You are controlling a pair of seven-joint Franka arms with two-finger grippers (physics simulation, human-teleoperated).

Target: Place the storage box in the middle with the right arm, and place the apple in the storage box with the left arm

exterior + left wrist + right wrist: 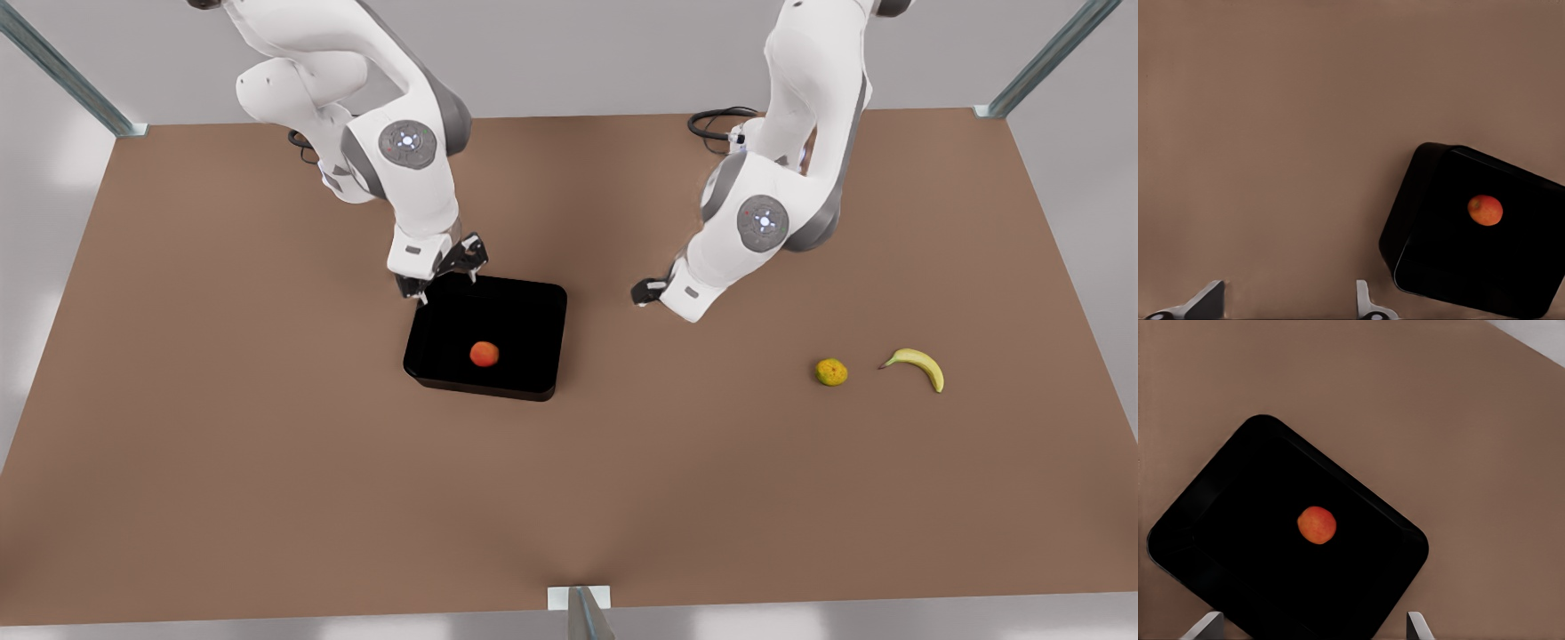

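The storage box (524, 302), a glossy black low-walled bin, sits on the brown table a little toward the front view's left of centre. The apple (484, 354), small and red-orange, lies loose inside it. My right gripper (444, 274) hovers open just over the box's far corner on the front view's left; in the right wrist view the apple (1317, 525) and the box (1225, 507) lie below its gripper (1313, 621). My left gripper (642, 290) stands open over bare table on the front view's right of the box. In its wrist view, the box (1405, 220) and apple (1485, 210) sit off to one side of the gripper (1288, 297).
A yellow-green bumpy fruit (831, 372) and a banana (916, 364) lie on the table at the front view's right. Metal frame posts stand at the far corners and at the front edge (582, 613). Black cables (716, 124) trail by the arm bases.
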